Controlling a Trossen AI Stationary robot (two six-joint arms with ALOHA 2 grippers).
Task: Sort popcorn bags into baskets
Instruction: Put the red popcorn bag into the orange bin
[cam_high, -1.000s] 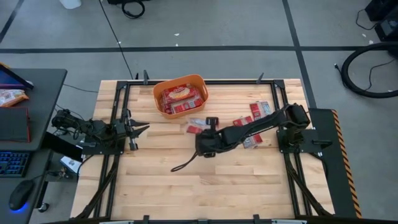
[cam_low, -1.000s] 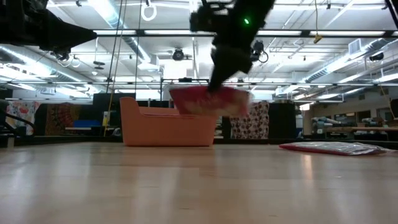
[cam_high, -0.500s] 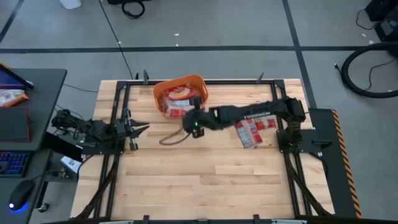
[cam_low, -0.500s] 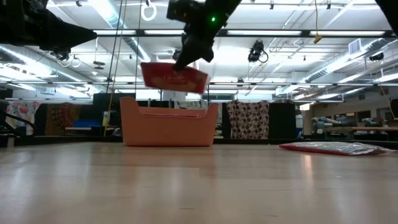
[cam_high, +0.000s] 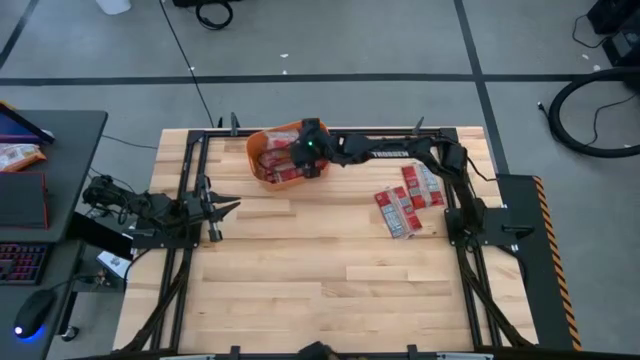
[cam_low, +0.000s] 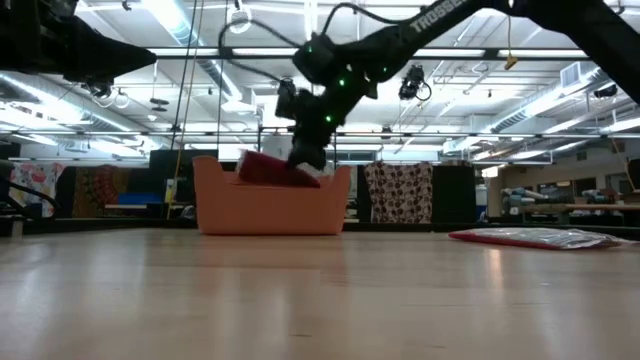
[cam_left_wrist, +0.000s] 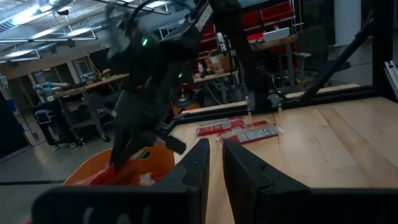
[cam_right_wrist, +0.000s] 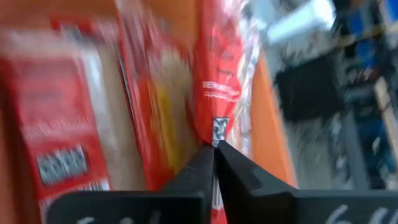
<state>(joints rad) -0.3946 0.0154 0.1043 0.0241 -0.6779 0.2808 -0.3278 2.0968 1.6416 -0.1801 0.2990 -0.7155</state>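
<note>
The orange tub (cam_high: 268, 150) stands near the table's far edge, with several red packets lying inside (cam_right_wrist: 56, 124). My right gripper (cam_high: 308, 150) reaches over the tub's right part, shut on a red popcorn packet (cam_low: 268, 169) that dips below the rim (cam_low: 270, 185). More red-and-white packets (cam_high: 408, 198) lie flat on the table's right side. My left gripper (cam_left_wrist: 212, 163) waits at the table's left edge (cam_high: 218, 208), fingers together and touching nothing. My right gripper pinches the red packet by one narrow edge (cam_right_wrist: 216, 127) between its two fingers, which come from above, slanting down into the tub. The packet hangs off the fingers, tilted, with its lower part inside the tub among the other packets; whether it rests on them I cannot tell.
A black frame rail (cam_high: 380, 131) borders the table. The loose packets show low at the right in the low view (cam_low: 540, 238). Bare wood spreads across the table's middle and near side (cam_high: 320, 280). A desk with a keyboard (cam_high: 30, 262) stands left of the table.
My right gripper has carried the red packet from above the table's middle toward the far edge and leftward, first rising above the tub's rim, then dropping into the tub. It has stayed shut on the packet, which now dips inside the tub.
</note>
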